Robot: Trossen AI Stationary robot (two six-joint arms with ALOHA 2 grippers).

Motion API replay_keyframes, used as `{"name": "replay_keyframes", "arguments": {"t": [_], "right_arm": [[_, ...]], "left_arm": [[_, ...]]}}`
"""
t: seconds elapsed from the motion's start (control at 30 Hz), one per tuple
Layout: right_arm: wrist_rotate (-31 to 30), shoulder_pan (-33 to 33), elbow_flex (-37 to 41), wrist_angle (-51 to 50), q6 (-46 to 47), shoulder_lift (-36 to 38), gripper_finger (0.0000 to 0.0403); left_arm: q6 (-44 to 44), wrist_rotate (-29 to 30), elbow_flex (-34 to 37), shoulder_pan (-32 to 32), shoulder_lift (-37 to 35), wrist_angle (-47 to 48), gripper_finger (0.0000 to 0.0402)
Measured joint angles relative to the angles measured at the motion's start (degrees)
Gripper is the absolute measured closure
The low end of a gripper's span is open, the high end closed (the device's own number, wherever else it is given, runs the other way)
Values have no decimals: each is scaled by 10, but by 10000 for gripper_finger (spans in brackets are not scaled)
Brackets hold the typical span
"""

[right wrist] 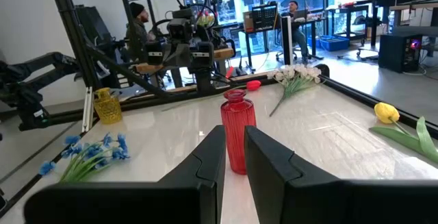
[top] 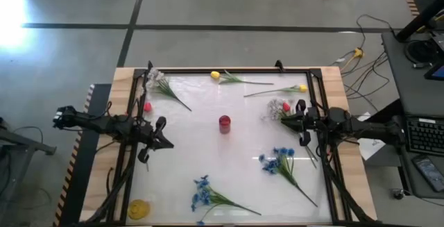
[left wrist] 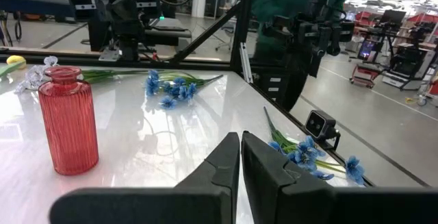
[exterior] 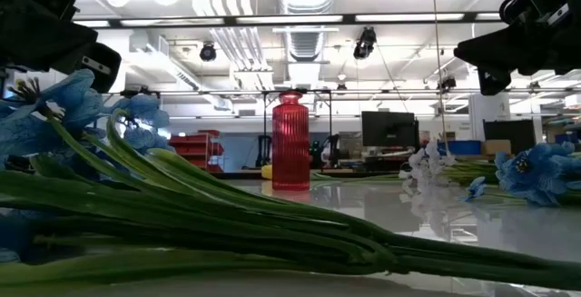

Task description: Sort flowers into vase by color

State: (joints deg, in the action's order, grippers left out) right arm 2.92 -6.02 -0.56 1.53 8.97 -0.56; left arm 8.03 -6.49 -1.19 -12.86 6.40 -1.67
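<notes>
A red ribbed vase (top: 224, 123) stands at the table's middle, and a yellow vase (top: 139, 208) stands at the near left corner. Flowers lie flat on the white top. There is a white spray (top: 163, 87) at the far left with a red bloom (top: 147, 106) near it. Two yellow tulips (top: 225, 78) (top: 291, 89) lie along the far edge. White and red blooms (top: 277, 107) lie by the right gripper. Two blue bunches (top: 281, 161) (top: 208, 196) lie near. My left gripper (top: 166, 135) (left wrist: 240, 152) hovers shut, left of the red vase (left wrist: 67, 121). My right gripper (top: 283, 121) (right wrist: 235, 145) hovers right of the red vase (right wrist: 237, 131), its fingers a narrow gap apart.
A black frame (top: 229, 70) runs round the white top, inside the wooden border. In the low view a blue bunch (exterior: 91, 115) lies close to the near edge. Bare surface lies around the red vase (exterior: 290, 143). People and equipment stand beyond the table.
</notes>
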Motion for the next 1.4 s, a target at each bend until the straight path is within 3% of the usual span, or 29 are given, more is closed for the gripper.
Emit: {"name": "replay_keyframes", "arguments": {"t": [0.57, 0.73, 0.87, 0.97, 1.03, 1.27, 1.4], "right_arm": [[1, 0, 0, 9, 5, 0, 355], [-1, 0, 0, 52, 170, 0, 355], [-38, 0, 0, 91, 274, -6, 355], [8, 1, -1, 120, 292, -12, 355], [22, 2, -14, 68, 272, -23, 355], [-73, 1, -143, -162, 227, -105, 355], [-85, 1, -213, -265, 251, -183, 355]], "left_arm": [[0, 0, 0, 0, 0, 0, 396], [0, 0, 0, 0, 0, 0, 396], [0, 0, 0, 0, 0, 0, 396], [0, 0, 0, 0, 0, 0, 396], [0, 0, 0, 0, 0, 0, 396], [0, 0, 0, 0, 0, 0, 396], [0, 0, 0, 0, 0, 0, 396]]}}
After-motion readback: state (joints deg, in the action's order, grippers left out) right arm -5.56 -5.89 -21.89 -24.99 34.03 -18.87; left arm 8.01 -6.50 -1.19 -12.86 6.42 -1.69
